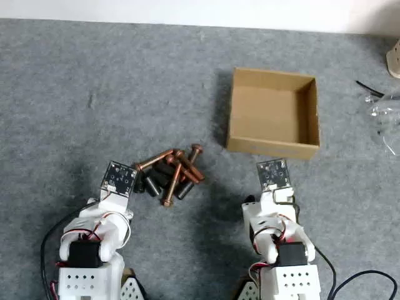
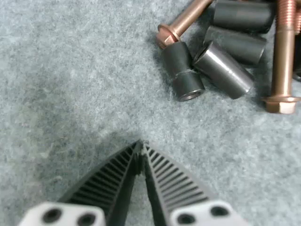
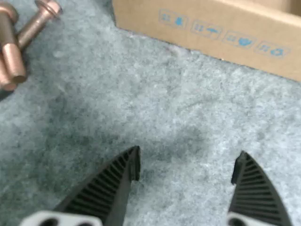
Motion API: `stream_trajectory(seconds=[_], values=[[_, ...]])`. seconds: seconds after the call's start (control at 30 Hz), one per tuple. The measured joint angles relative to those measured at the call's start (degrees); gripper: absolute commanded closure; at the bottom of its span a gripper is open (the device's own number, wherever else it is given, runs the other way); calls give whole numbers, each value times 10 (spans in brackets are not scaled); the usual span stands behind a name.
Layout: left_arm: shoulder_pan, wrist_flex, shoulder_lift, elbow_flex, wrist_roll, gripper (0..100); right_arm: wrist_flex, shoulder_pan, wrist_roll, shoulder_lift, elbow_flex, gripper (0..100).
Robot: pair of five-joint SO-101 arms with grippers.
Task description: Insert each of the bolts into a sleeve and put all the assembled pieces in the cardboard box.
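Observation:
Several copper bolts (image 1: 176,167) and black sleeves (image 1: 164,177) lie in a loose pile on the grey mat, touching one another. My left gripper (image 2: 141,147) is shut with nothing in it, a little short of the nearest sleeve (image 2: 182,70) and a second sleeve (image 2: 229,69); bolts (image 2: 283,56) lie around them. The left arm (image 1: 117,180) sits just left of the pile. My right gripper (image 3: 188,160) stands open over bare mat, near the front wall of the cardboard box (image 3: 211,28). The cardboard box (image 1: 273,146) holds nothing. Two bolts (image 3: 37,21) lie off to its side.
The right arm (image 1: 274,175) stands just below the box's near wall. Black cables and clear plastic bits (image 1: 381,106) lie at the right edge, with a pale object (image 1: 394,59) above them. Grey mat stretches open on the left and far side.

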Motion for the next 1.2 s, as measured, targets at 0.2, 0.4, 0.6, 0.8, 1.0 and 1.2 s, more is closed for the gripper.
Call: stream_trajectory(seconds=[0.2, 0.4, 0.6, 0.8, 1.0, 1.2], values=[[0, 0, 0, 0, 0, 993, 0, 0, 0, 0, 0, 706], [0, 0, 0, 0, 0, 993, 0, 0, 0, 0, 0, 706], [0, 0, 0, 0, 0, 993, 0, 0, 0, 0, 0, 706], [0, 0, 0, 0, 0, 993, 0, 0, 0, 0, 0, 706], [0, 0, 0, 0, 0, 993, 0, 0, 0, 0, 0, 706], [0, 0, 0, 0, 0, 993, 0, -13, 0, 0, 0, 706]])
